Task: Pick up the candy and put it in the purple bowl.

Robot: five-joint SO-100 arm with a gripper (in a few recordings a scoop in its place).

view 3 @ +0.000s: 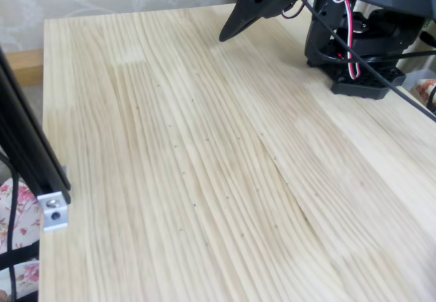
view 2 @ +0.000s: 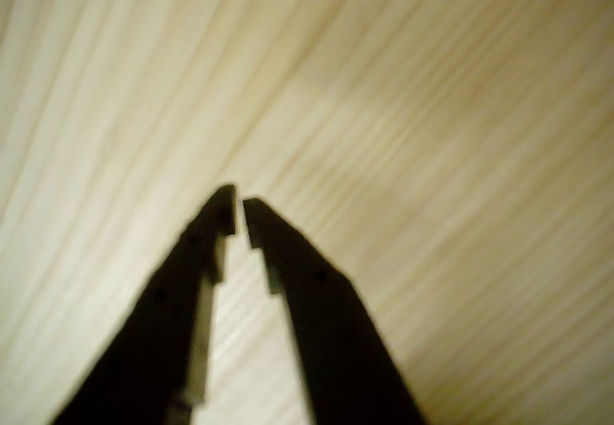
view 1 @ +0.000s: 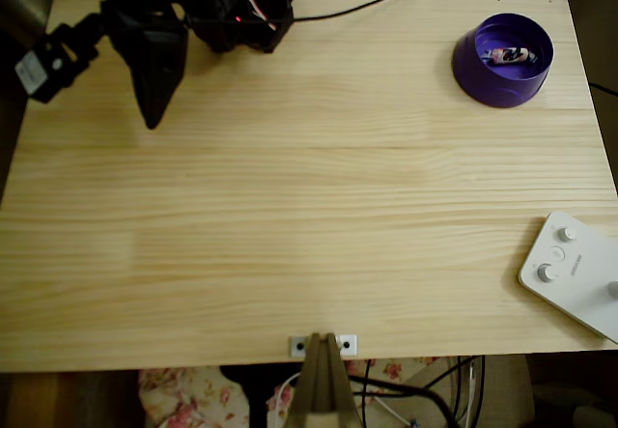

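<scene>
The candy [view 1: 511,56], a small pinkish wrapped sweet with dark marks, lies inside the purple bowl [view 1: 480,73] at the table's far right corner in the overhead view. My black gripper [view 1: 152,121] hangs over the far left part of the table, far from the bowl, its tip pointing toward the near edge. In the wrist view the gripper [view 2: 238,210] has its two fingertips almost touching with nothing between them, above bare wood. The fixed view shows the gripper [view 3: 224,37] raised above the table near the arm's base.
A white device with round knobs [view 1: 574,271] sits at the near right edge of the pine table [view 1: 290,225]. The arm's base [view 3: 361,50] and cables stand at the far edge. A metal bracket [view 1: 323,345] is fixed at the near edge.
</scene>
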